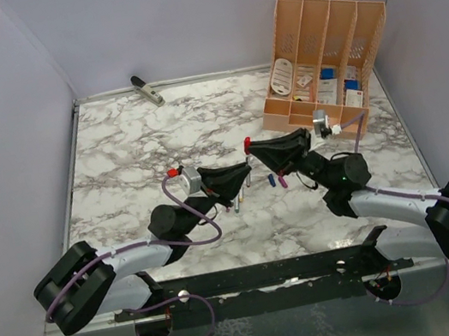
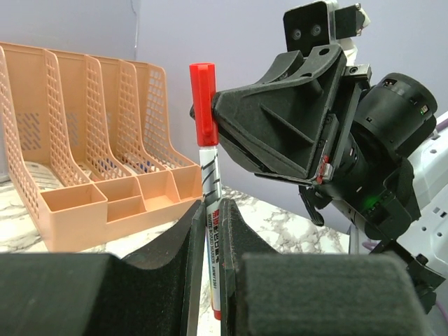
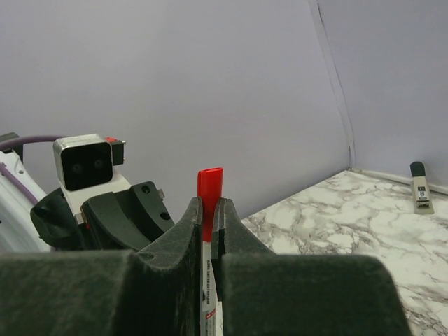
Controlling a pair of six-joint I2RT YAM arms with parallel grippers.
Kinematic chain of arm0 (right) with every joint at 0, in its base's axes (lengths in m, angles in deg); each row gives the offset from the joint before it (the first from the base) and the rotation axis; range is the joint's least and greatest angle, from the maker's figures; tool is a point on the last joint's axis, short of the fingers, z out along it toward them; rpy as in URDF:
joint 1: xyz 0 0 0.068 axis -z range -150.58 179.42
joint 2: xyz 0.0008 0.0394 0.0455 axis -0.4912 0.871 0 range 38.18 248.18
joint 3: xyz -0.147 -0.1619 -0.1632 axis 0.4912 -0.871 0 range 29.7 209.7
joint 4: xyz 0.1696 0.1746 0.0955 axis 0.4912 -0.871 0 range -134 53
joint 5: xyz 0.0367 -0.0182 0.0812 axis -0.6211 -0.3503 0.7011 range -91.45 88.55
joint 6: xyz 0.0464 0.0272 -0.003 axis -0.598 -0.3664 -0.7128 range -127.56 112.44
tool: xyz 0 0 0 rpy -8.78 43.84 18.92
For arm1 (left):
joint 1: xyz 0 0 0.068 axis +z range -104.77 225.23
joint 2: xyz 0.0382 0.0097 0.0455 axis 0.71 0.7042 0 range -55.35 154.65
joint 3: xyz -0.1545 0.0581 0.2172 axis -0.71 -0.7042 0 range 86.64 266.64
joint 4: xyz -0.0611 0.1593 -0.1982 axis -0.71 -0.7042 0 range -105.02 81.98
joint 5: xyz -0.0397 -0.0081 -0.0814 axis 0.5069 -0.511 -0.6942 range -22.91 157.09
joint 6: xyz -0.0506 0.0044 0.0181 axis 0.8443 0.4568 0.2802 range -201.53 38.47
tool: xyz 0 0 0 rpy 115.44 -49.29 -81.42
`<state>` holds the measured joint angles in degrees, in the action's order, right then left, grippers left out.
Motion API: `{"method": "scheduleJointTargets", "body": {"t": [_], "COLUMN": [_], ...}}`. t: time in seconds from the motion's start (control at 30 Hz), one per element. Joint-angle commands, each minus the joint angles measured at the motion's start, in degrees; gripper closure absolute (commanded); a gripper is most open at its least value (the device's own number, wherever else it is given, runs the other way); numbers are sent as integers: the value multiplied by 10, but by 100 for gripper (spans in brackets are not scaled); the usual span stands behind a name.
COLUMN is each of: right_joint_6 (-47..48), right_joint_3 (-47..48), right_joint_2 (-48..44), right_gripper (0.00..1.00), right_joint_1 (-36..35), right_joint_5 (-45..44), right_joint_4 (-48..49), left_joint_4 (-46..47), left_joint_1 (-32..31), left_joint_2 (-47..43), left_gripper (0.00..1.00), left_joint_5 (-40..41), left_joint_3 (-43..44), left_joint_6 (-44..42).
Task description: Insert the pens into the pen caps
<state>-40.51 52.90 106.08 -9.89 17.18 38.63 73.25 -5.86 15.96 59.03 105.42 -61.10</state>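
A white marker pen (image 2: 212, 231) stands upright between the pads of my left gripper (image 2: 212, 217), which is shut on its barrel. A red cap (image 2: 203, 105) sits on the pen's top end. My right gripper (image 3: 211, 210) is shut on that red cap (image 3: 210, 185), with the white barrel (image 3: 210, 308) running down between its fingers. In the top view the two grippers meet tip to tip above the table's middle, the left (image 1: 245, 173) below the right (image 1: 252, 147), with the red cap (image 1: 247, 140) showing. A magenta cap (image 1: 272, 180) and a blue cap (image 1: 283, 182) lie on the marble beside them.
An orange desk organizer (image 1: 324, 63) with small items stands at the back right; it also shows in the left wrist view (image 2: 91, 154). A grey clip-like tool (image 1: 146, 89) lies at the back left by the wall and shows in the right wrist view (image 3: 421, 189). Purple walls enclose the table.
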Motion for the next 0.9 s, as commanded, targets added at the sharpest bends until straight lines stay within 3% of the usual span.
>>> {"method": "scheduleJointTargets", "body": {"t": [0.0, 0.87], "right_joint_6": [20, 46], "right_joint_3": [6, -11], "right_joint_2": [16, 17], "right_gripper": [99, 99], "right_joint_1": [-3, -17], "right_joint_5": [27, -12], "right_joint_4": [-103, -166], "left_joint_4": [46, 15], "left_joint_1": [0, 0], "left_joint_2": [-23, -61], "left_gripper": [100, 100], "left_joint_5": [16, 38], "left_joint_3": [24, 49], "left_joint_6": [-6, -52]}}
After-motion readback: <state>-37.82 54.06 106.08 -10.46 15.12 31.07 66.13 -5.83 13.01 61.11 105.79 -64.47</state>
